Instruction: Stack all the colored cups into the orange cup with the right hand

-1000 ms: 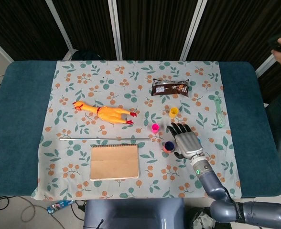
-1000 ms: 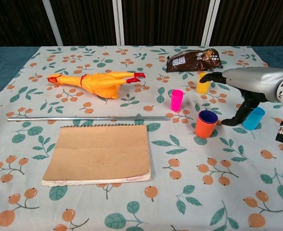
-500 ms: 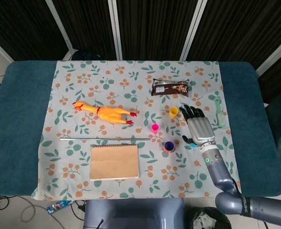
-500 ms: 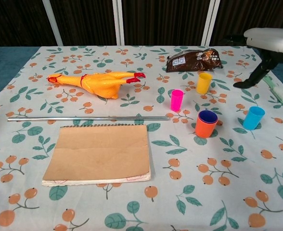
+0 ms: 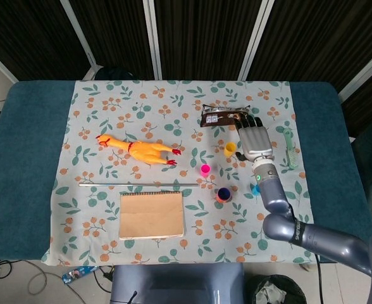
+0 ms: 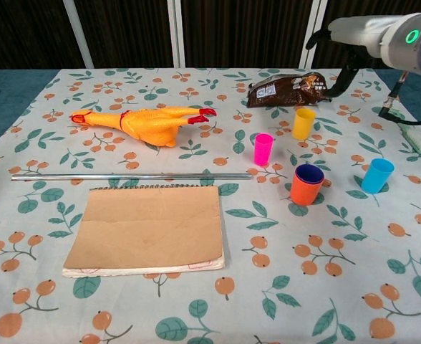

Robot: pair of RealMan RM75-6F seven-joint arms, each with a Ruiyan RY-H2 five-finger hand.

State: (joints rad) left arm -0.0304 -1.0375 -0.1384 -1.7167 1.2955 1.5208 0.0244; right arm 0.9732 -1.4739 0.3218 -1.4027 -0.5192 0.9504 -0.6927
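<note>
On the floral tablecloth, the orange cup stands upright with a dark blue cup nested in it. The pink cup stands just to its left, the yellow cup farther back and the light blue cup to its right. To the right of the yellow cup and a little behind it, the right hand hovers with spread fingers, holding nothing. Behind lies a brown snack packet.

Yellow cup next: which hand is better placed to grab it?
Right. The right hand hovers open beside the yellow cup, near the snack packet. The left hand is not in view.
</note>
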